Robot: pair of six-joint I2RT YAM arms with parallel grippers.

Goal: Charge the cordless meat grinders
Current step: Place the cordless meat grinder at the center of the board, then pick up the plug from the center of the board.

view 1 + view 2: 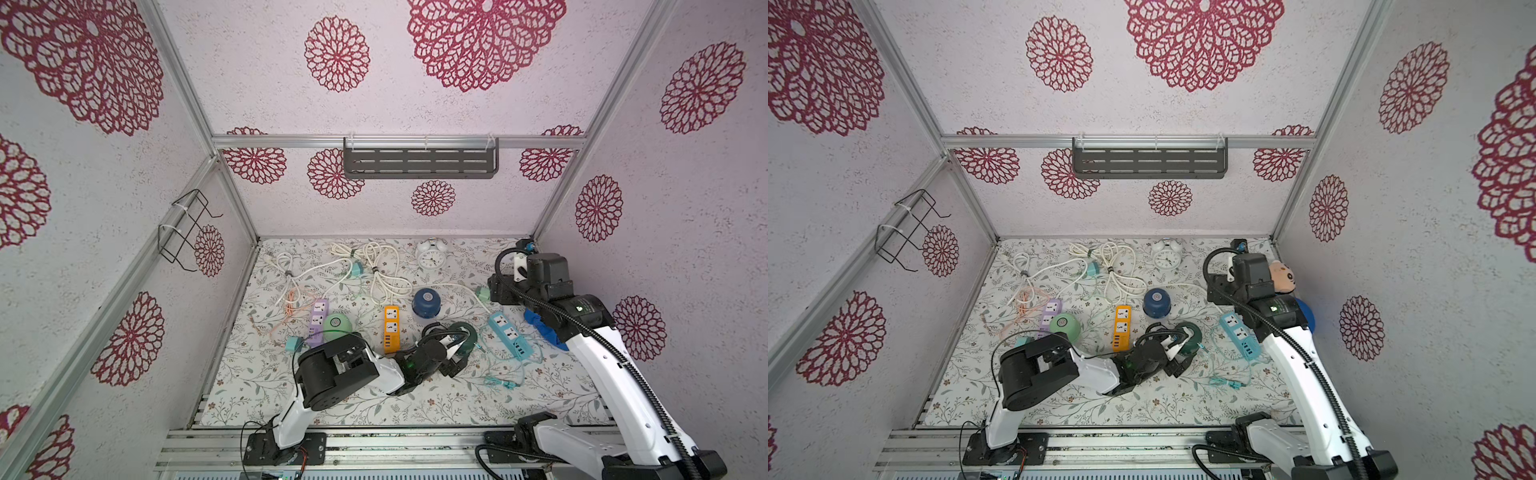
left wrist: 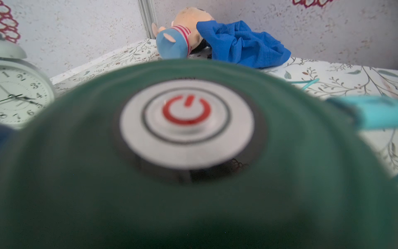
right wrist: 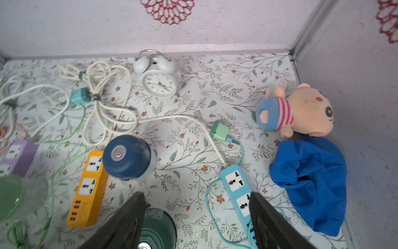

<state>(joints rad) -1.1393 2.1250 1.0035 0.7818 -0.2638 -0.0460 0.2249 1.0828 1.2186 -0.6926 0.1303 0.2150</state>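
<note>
Hovering right gripper [image 3: 196,195]: raised above the floral-print mat [image 1: 457,403]; black fingers [image 3: 129,215] spread wide, nothing between them.
Left gripper [image 1: 459,349]: low at the dark green dome-topped grinder [image 2: 86,183]; jaws hidden by the dome in the wrist view; set wide, but clamped on it or free of it, cannot tell.
Dark green grinder: directly in front of the left gripper, filling its wrist view; silver centre button [image 2: 186,122] with red power mark faces that gripper; also below the right gripper, just beside one finger.
Teal plug [image 2: 370,112]: at the dome's edge; blurred, seating not readable.
Navy blue dome-topped grinder [image 1: 428,303]: upright; near the left gripper, just past the dark green one; ahead of the right gripper's fingers; just beside the long orange power strip [image 1: 391,328].
Mint green dome-topped grinder [image 1: 337,326]: well apart from both grippers; orange strip lies between it and the left gripper; just beside the long purple power strip [image 1: 318,320].
Long blue power strip [image 3: 234,183]: under the right gripper, partly hidden by one finger.
White twin-bell alarm clock [image 3: 160,82]: far ahead of the right gripper, by the back wall.
</note>
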